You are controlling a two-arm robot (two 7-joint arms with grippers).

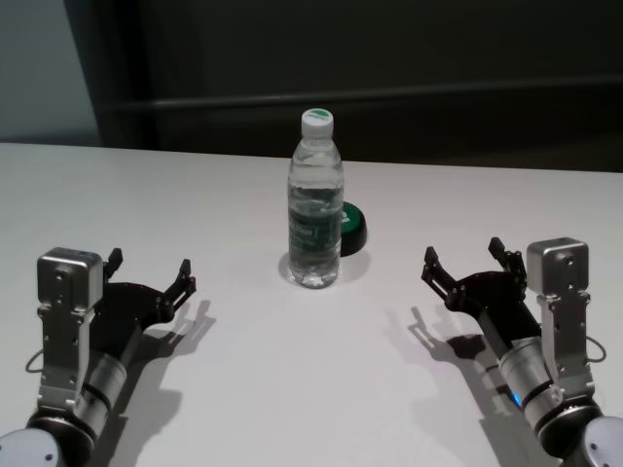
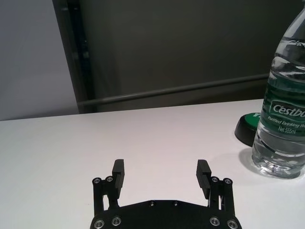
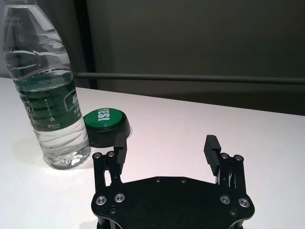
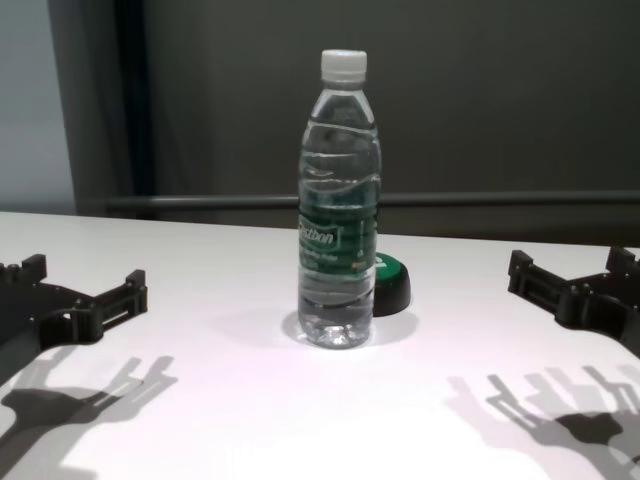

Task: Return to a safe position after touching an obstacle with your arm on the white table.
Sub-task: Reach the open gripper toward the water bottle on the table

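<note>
A water bottle stands upright at the centre of the white table, a green-topped puck just behind it at 1 o'clock. The left gripper hovers at 8 o'clock and the right gripper at 4 o'clock, both with fingers spread apart, holding nothing.

bottle ctr on table | puck behind-right, not touching

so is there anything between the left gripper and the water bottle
Nothing: the head view shows only bare white table between the open left gripper and the water bottle.
</note>
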